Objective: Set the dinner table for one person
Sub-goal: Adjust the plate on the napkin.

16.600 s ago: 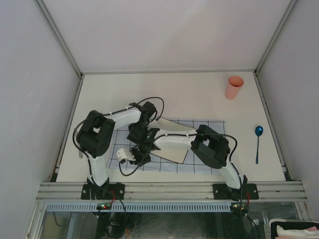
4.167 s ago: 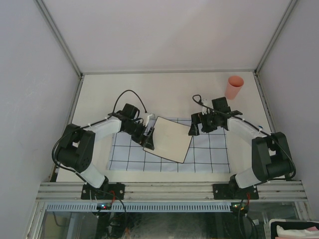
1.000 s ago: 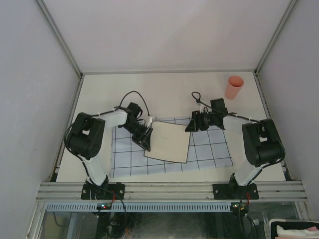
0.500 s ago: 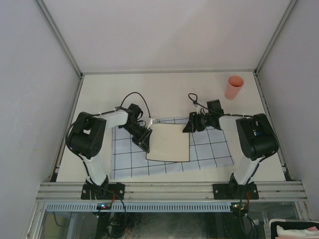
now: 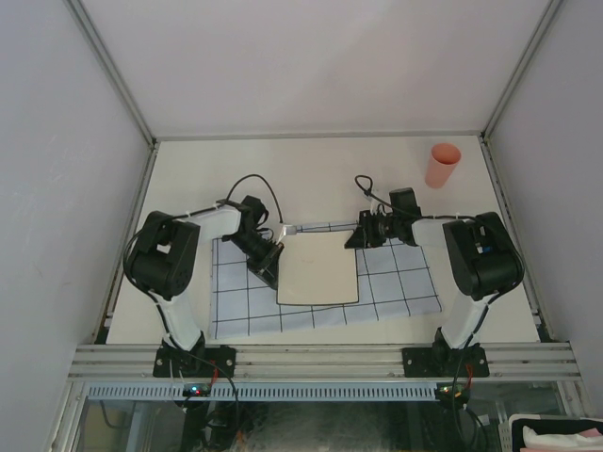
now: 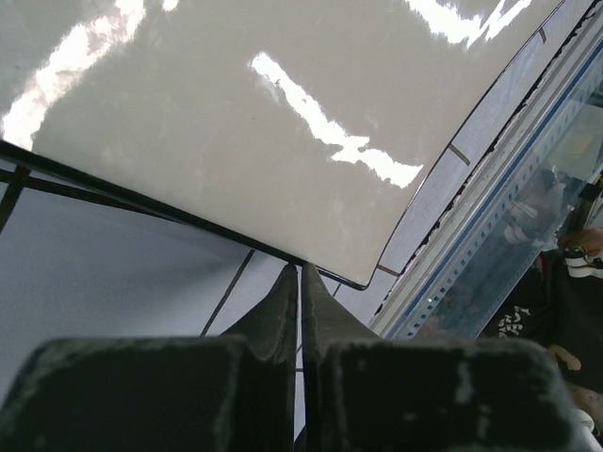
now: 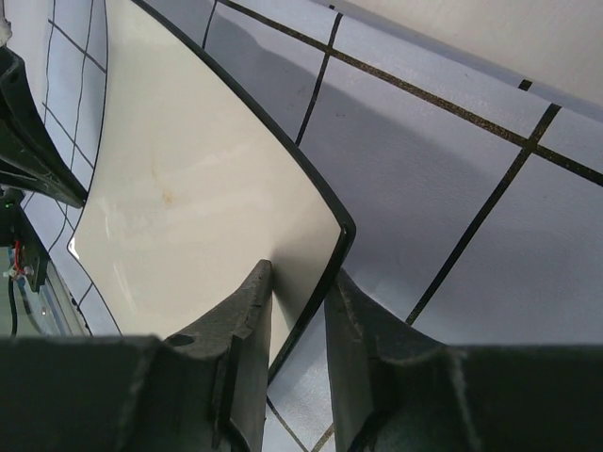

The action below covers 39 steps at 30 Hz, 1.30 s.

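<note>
Left fingers (image 6: pixel 278 311) pressed fully together, tips right at the black rim of the cream square plate (image 5: pixel 318 269); can't tell if anything's pinched. Right fingers (image 7: pixel 245 330) only slightly apart, straddling the rim at the plate's upper-right corner, can't tell if actually clamped. Plate lies on blue grid cloth (image 5: pixel 396 287), centre of the top view. Cloth sits on the off-white table (image 5: pixel 311 179), mid-frame between grey rails (image 5: pixel 316 136). Pink cup (image 5: pixel 442 165) upright, upper right, well apart
</note>
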Motion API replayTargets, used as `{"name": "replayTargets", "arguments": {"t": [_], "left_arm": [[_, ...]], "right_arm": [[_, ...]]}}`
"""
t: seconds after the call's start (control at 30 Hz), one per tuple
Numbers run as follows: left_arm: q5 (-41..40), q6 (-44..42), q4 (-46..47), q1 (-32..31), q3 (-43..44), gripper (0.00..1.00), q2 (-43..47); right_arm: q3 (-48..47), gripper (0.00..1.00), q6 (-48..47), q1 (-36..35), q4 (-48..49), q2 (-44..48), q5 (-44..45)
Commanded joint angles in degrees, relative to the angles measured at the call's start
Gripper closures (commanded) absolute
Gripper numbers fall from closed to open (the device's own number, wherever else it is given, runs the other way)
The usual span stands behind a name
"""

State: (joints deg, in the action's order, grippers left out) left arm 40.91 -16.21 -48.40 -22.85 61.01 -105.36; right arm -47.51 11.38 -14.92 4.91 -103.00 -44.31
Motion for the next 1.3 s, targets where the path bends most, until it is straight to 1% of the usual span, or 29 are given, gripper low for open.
{"name": "replayTargets", "arguments": {"t": [0.0, 0.37, 0.53, 0.73, 0.8, 0.9, 1.0, 1.03, 1.1, 1.2, 1.23, 1.27], "left_arm": [[1.28, -2.92, 0.52, -0.9, 2.99, 0.98, -1.07], [2.63, -2.16, -0.62, -0.95, 5.58, 0.97, -0.89], [4.15, -1.52, -1.13, -1.05, 6.52, 0.91, -0.52], [2.08, -2.89, -1.29, -1.05, 4.75, 0.9, 0.18], [1.71, -3.06, -1.22, -1.05, 4.01, 0.87, 0.29], [0.47, -3.29, -0.86, -1.02, 3.3, 0.79, 0.82], [-2.05, -3.64, 0.32, -0.97, 2.32, 0.73, 2.91], [-3.21, -3.77, 0.79, -0.92, 1.93, 0.71, 3.92], [-5.64, -4.27, 1.52, -0.83, 1.52, 0.69, 5.96], [-10.4, -4.82, 2.99, -0.69, 1.06, 0.68, 9.04], [-11.86, -5.03, 3.24, -0.59, 1.11, 0.68, 9.9], [-12.96, -5.18, 3.38, -0.28, 1.19, 0.67, 10.72]], "right_arm": [[-0.47, 0.85, -0.9, -0.58, 1.49, 0.6, -2.32], [-5.49, 0.84, -1.36, -0.42, -1.31, -0.61, -3.31], [-7.8, 0.85, -1.09, -1.11, -1.68, -2.44, -3.97], [-8.67, 0.85, -1.5, -1.35, -1.62, -4.16, -4.27], [-8.65, 0.85, -1.53, -1.26, -1.54, -4.63, -4.52], [-8.66, 0.85, -1.83, -1.25, -2.19, -5.38, -4.65], [-8.66, 0.82, -2.16, -1.09, -2.38, -5.88, -4.75], [-8.66, 0.79, -2.15, -1.01, -2.24, -6.01, -4.68], [-8.66, 0.7, -2.15, -0.83, -2.03, -6.28, -4.64], [-8.66, 0.66, -2.52, -0.51, -1.52, -6.49, -4.43], [-8.66, 0.62, -2.58, -0.4, -1.36, -6.51, -4.25], [-8.7, 0.56, -2.66, -0.27, -1.38, -6.51, -4.28]]}}
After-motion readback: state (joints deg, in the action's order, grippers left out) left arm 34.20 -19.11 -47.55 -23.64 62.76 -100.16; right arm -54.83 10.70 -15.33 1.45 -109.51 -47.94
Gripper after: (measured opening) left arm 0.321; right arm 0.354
